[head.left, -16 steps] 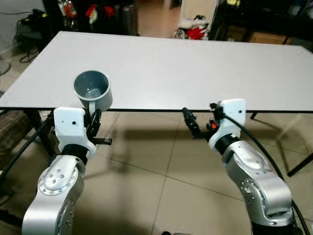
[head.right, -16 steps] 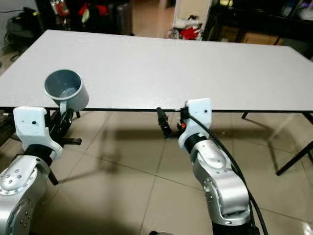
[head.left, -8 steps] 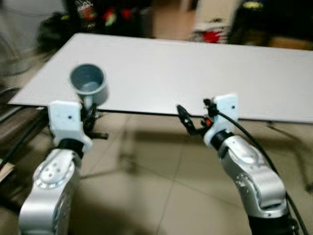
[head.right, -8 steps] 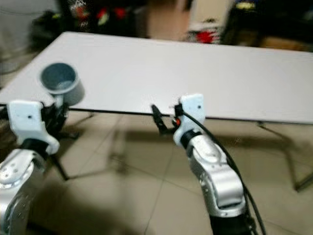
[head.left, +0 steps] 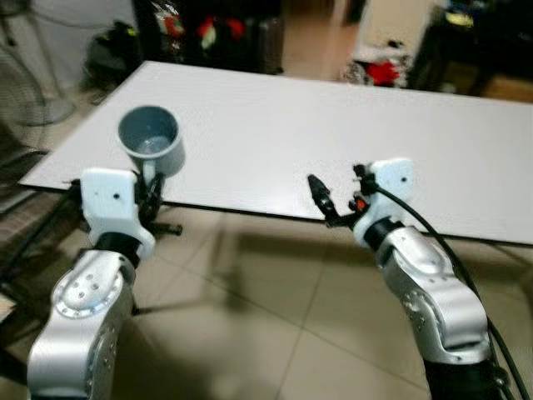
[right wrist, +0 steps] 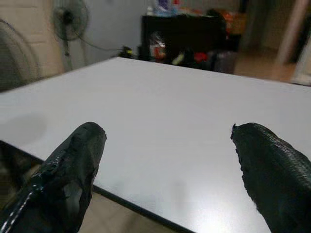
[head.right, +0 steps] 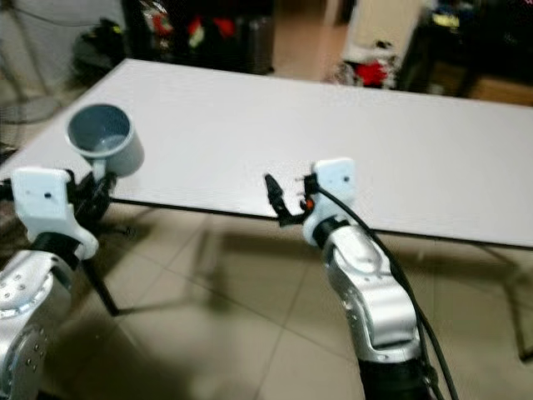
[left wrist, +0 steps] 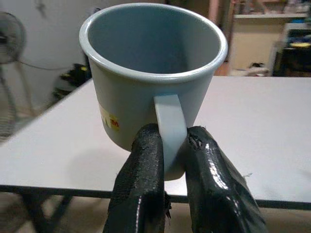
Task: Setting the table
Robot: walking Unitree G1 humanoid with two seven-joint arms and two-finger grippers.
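Note:
A grey-blue mug (head.left: 151, 142) hangs upright just over the near left edge of the white table (head.left: 333, 125). My left gripper (left wrist: 172, 145) is shut on the mug's handle (left wrist: 168, 131), its two black fingers (left wrist: 146, 165) squeezing it from both sides. The mug (left wrist: 150, 73) looks empty and carries a small yellow and red mark on its side. My right gripper (head.left: 321, 196) stands open at the table's near edge, a little right of the middle, with nothing between its fingertips (right wrist: 77, 160).
The table's near edge (head.left: 250, 212) runs just in front of both grippers, above a tiled floor (head.left: 266, 317). Dark shelves with red clutter (head.left: 208, 33) stand beyond the far side. A fan (right wrist: 70, 19) stands off to the left.
The camera has swung, so the whole picture shifted and blurred. Both grippers now sit closer to the table edge; the left one still holds the mug.

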